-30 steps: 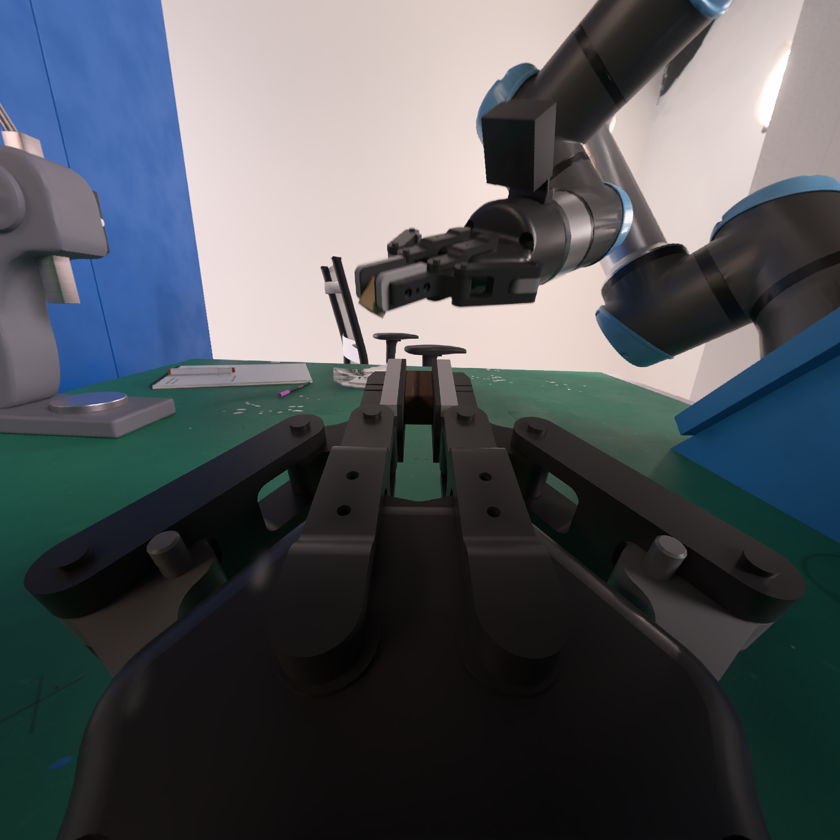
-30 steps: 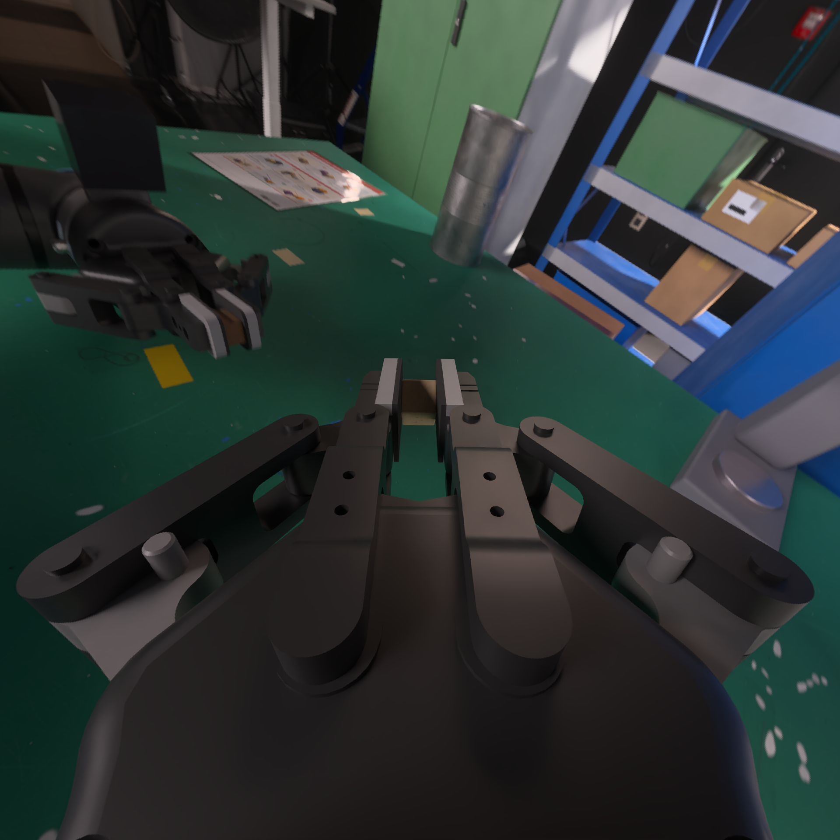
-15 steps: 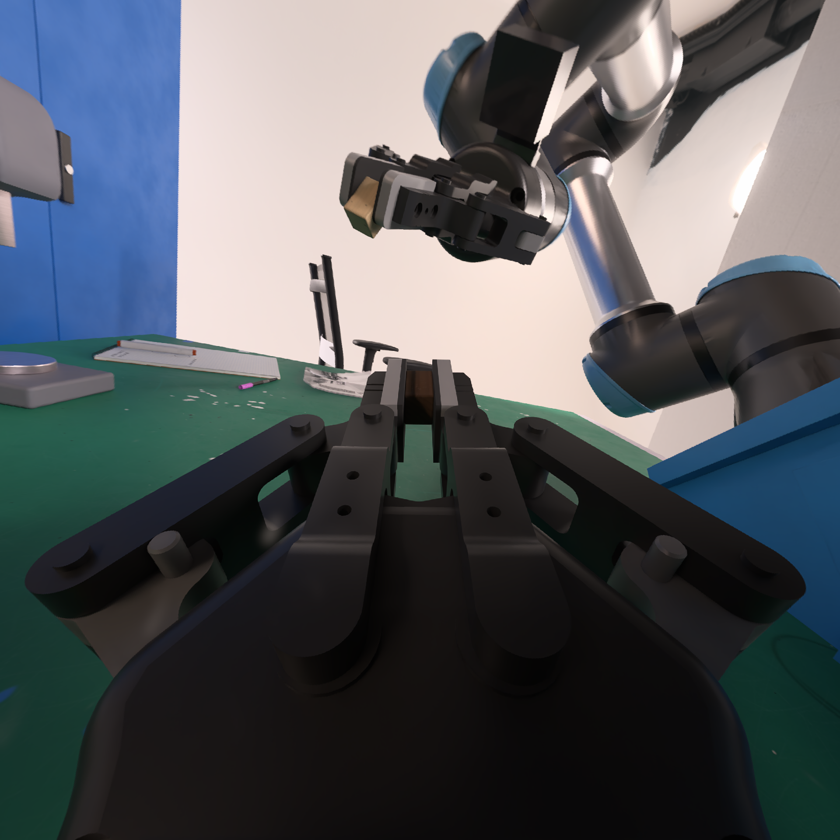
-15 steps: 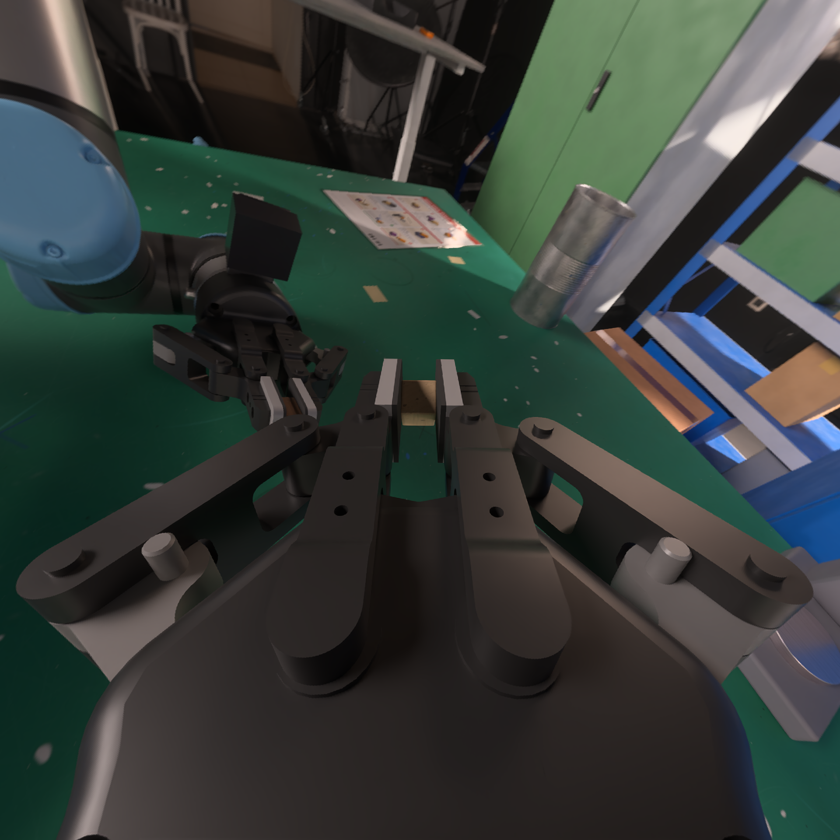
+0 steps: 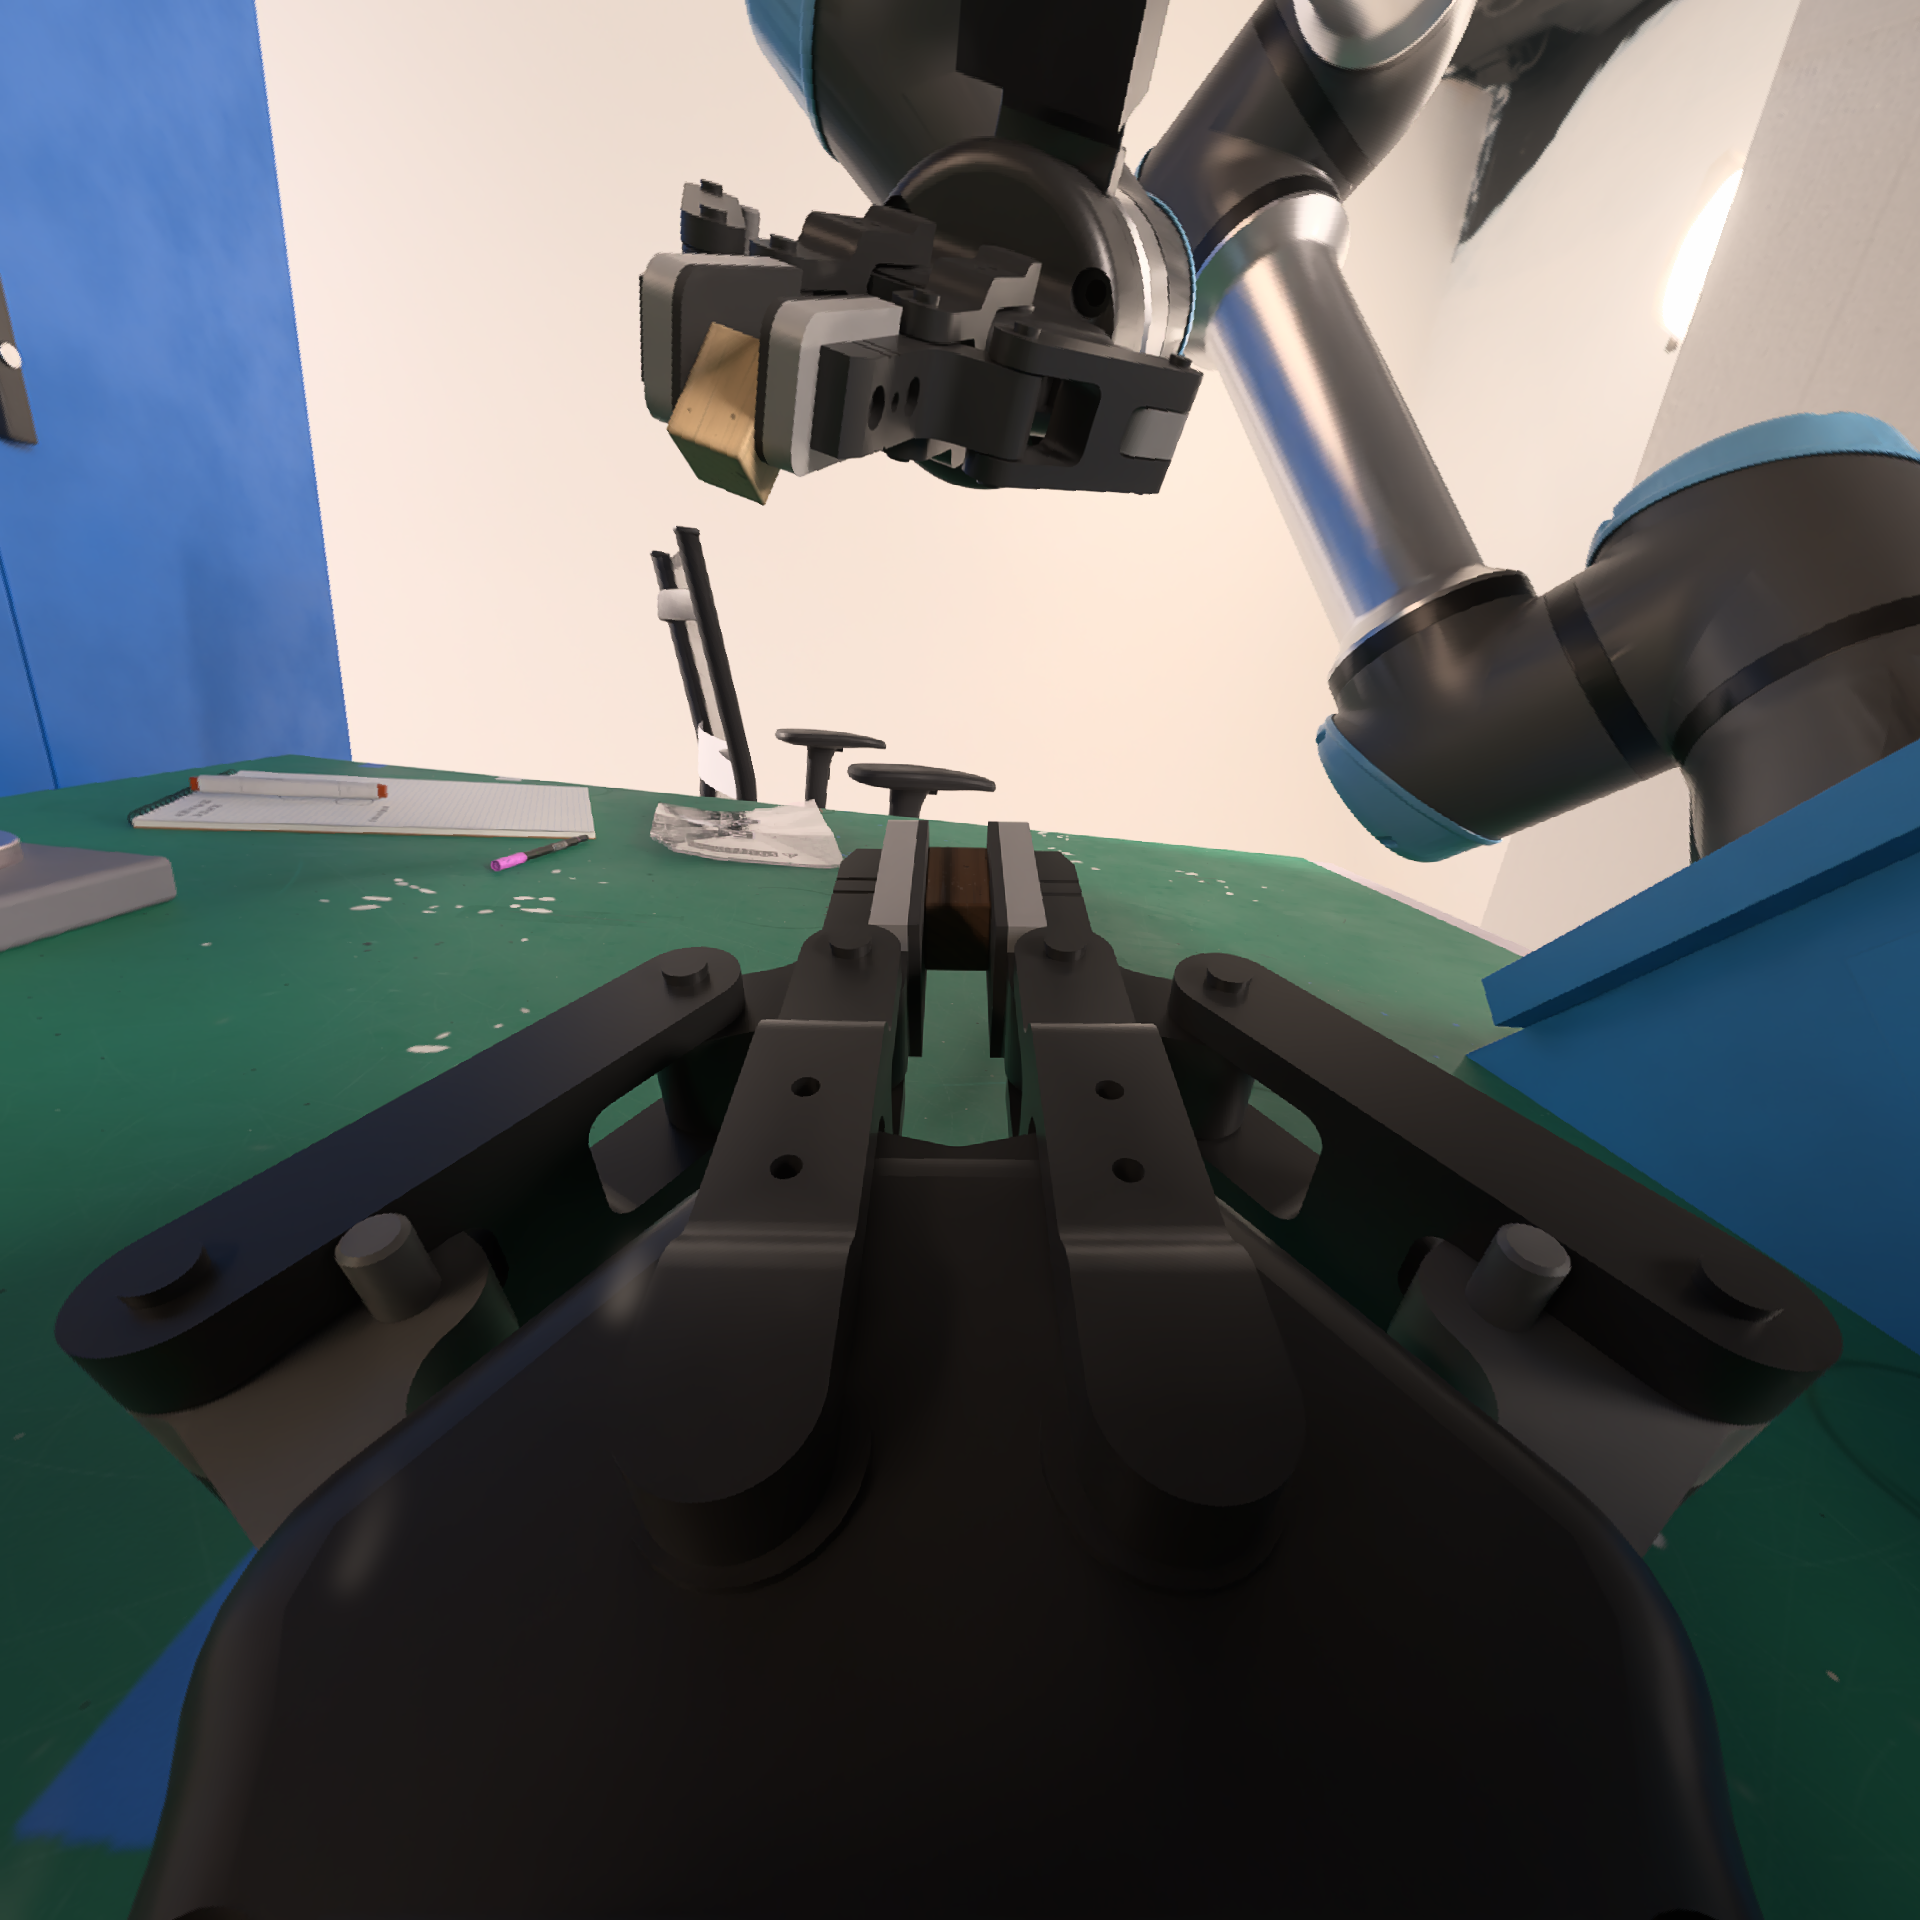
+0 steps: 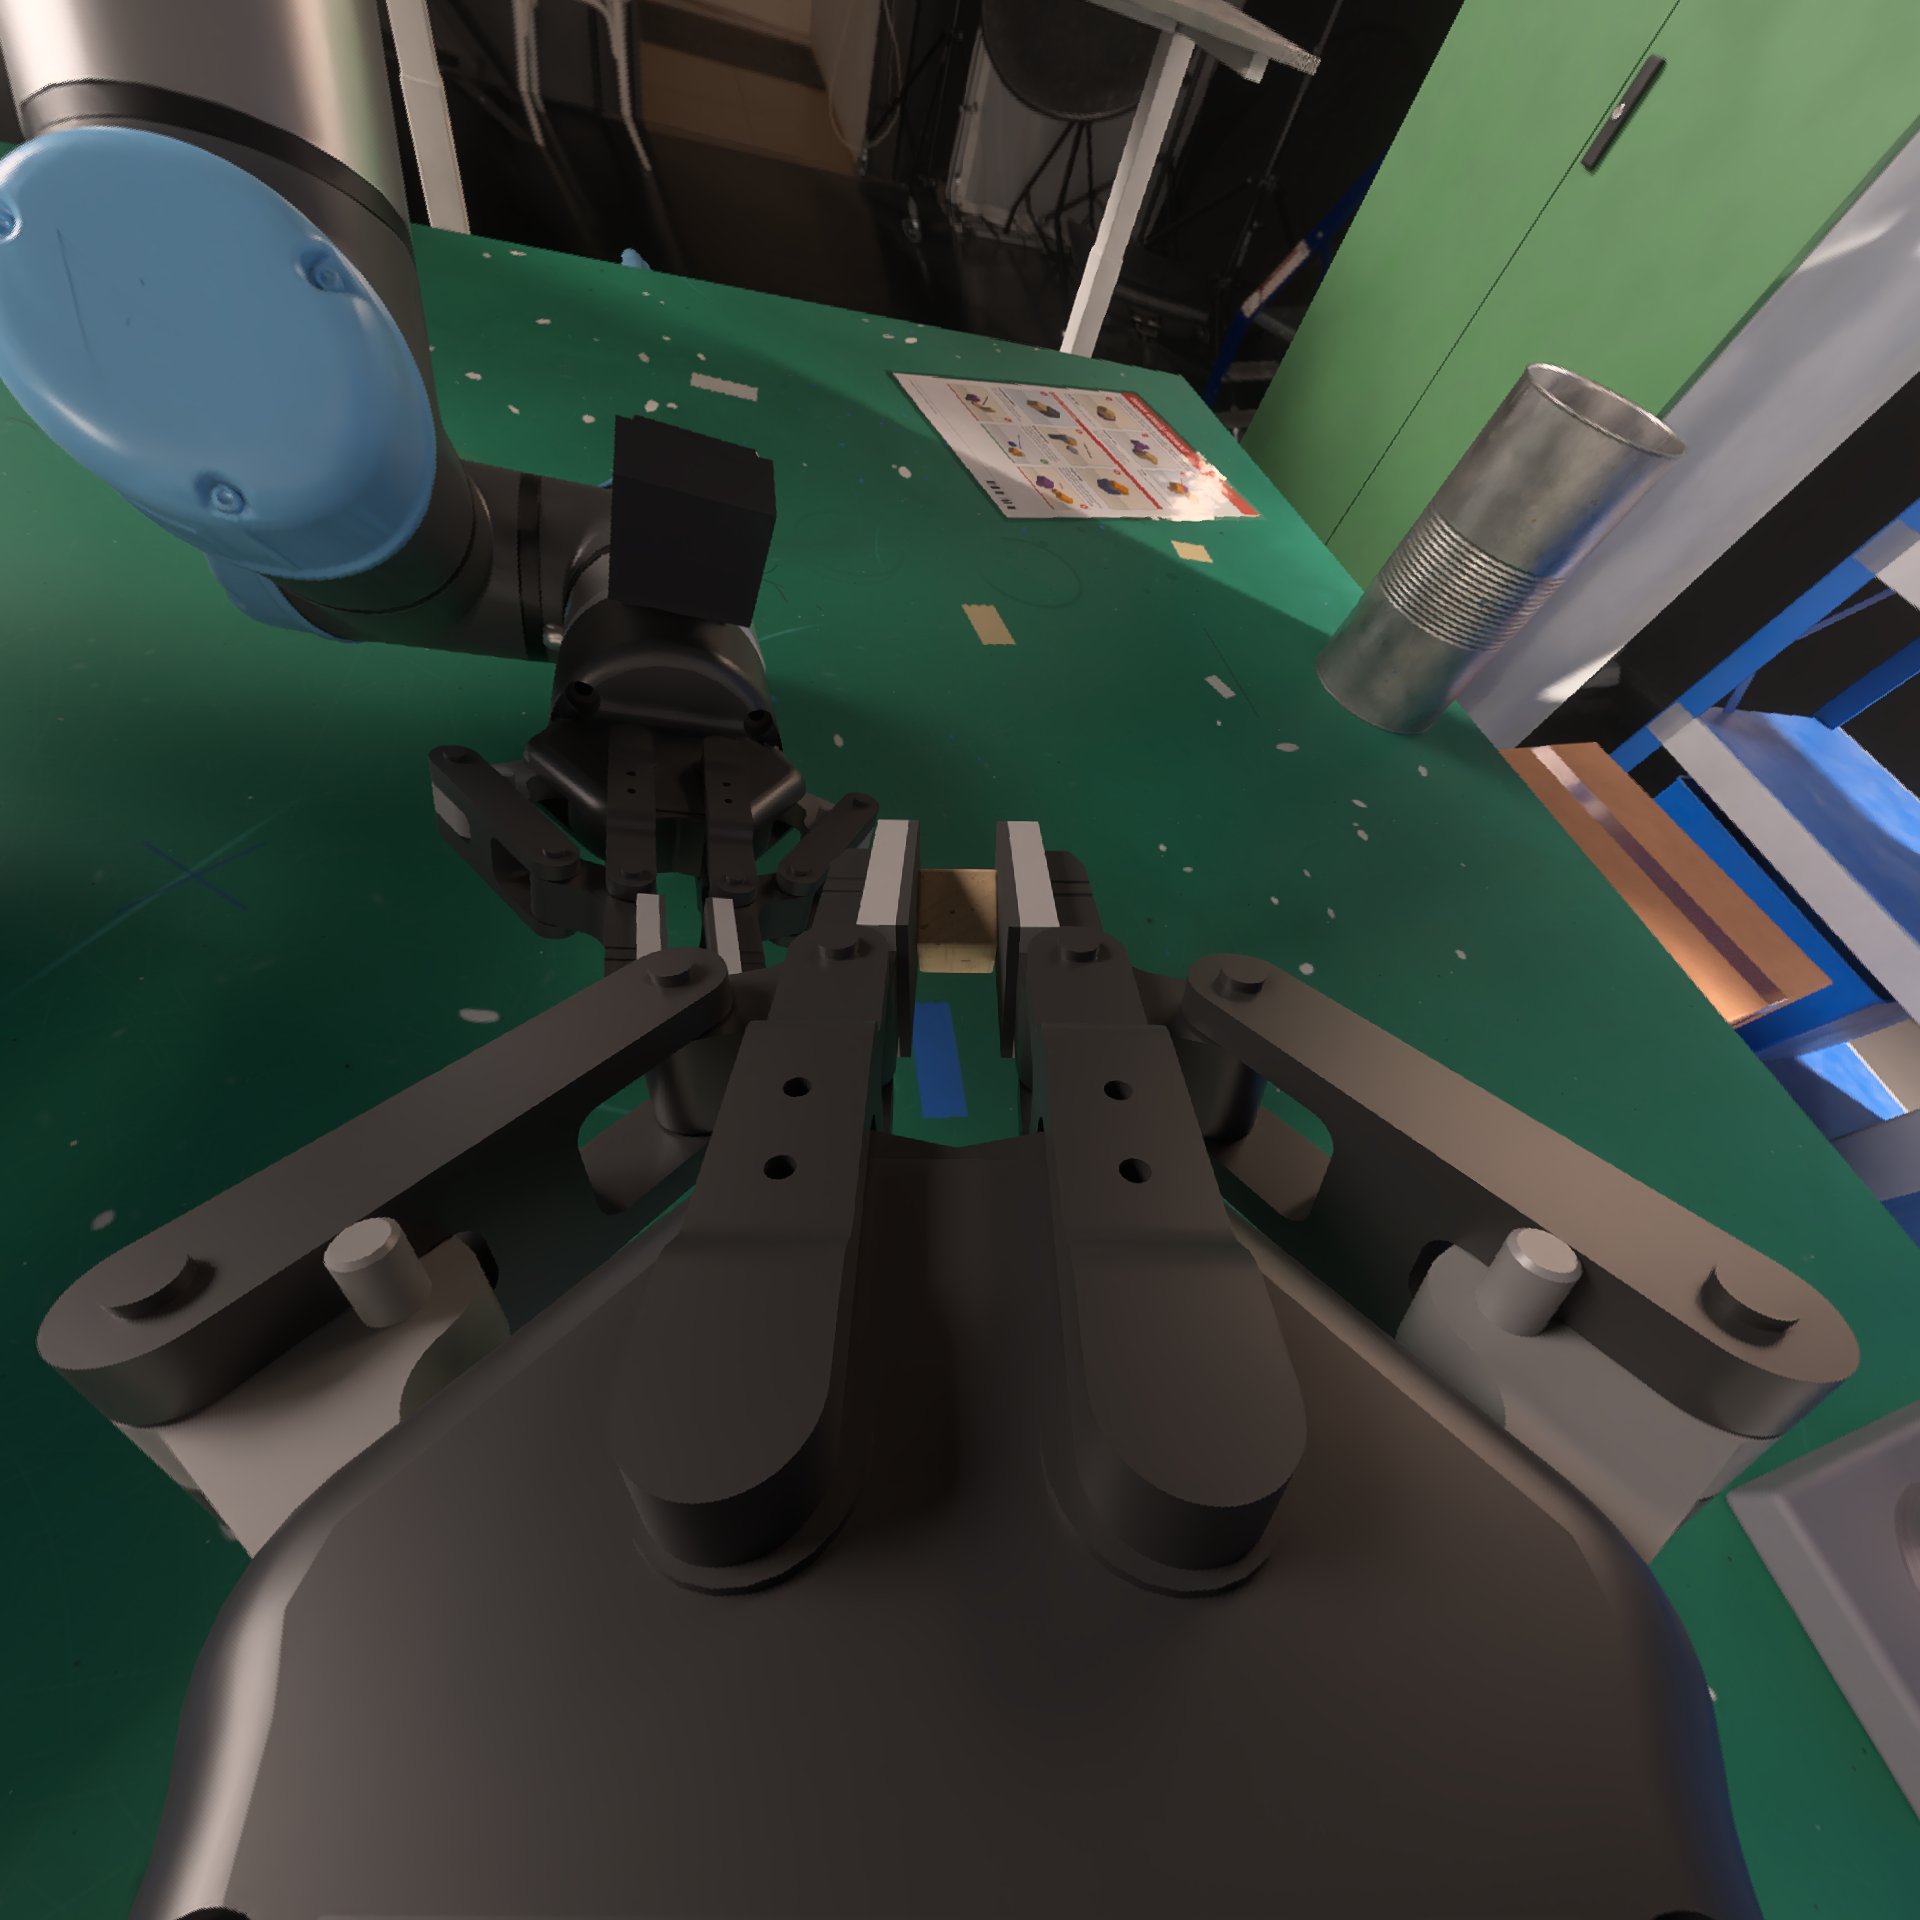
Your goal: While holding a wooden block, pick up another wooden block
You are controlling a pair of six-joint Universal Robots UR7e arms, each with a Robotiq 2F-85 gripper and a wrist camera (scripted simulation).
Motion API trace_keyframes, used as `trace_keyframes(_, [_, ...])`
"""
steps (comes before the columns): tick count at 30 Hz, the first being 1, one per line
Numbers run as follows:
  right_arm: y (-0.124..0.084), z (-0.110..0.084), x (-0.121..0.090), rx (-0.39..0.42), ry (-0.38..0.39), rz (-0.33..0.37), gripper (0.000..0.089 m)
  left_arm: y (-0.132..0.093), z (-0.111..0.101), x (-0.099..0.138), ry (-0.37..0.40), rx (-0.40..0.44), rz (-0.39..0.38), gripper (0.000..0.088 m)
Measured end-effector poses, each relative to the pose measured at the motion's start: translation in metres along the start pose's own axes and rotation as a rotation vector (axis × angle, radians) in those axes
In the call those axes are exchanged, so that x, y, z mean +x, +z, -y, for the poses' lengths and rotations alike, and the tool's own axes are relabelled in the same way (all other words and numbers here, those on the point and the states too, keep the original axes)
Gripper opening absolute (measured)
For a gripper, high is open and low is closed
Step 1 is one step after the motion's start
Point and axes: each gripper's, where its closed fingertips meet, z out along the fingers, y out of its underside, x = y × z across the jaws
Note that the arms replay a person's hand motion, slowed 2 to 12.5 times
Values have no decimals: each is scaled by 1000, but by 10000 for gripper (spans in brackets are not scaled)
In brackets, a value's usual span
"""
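My left gripper [image 5: 957, 883] clamps a dark block [image 5: 956, 923] low over the green worktop [image 5: 312, 1018]. My right gripper [image 6: 957, 883] pinches a pale block [image 6: 957, 920], raised above the left.

— What's the green bench [image 6: 1091, 727] like?
— Matt, flecked with white specks. The ribbed silver cylindrical can [image 6: 1496, 551] at its far right edge is dull brushed metal.
— And the pale square wooden block [image 6: 956, 920]?
— Raw, unvarnished wood; the matt black gripper [image 6: 956, 904] looks metal.
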Motion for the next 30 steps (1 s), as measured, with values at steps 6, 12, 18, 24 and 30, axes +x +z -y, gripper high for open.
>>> trace_keyframes(6, [-4,0,0,16,5,26,129,4,-1,-7,-47,-1,12,99])
trace_keyframes(12, [-8,-3,6,27,24,32,129,11,-1,-16,-119,-3,-3,99])
trace_keyframes(18, [-9,-13,16,17,55,19,129,13,-3,-16,-147,-5,-31,98])
trace_keyframes(24, [-10,-16,24,41,106,24,129,11,-1,-14,-121,16,-30,98])
trace_keyframes(30, [-9,-21,31,39,138,7,129,8,2,-17,-103,19,-5,98])
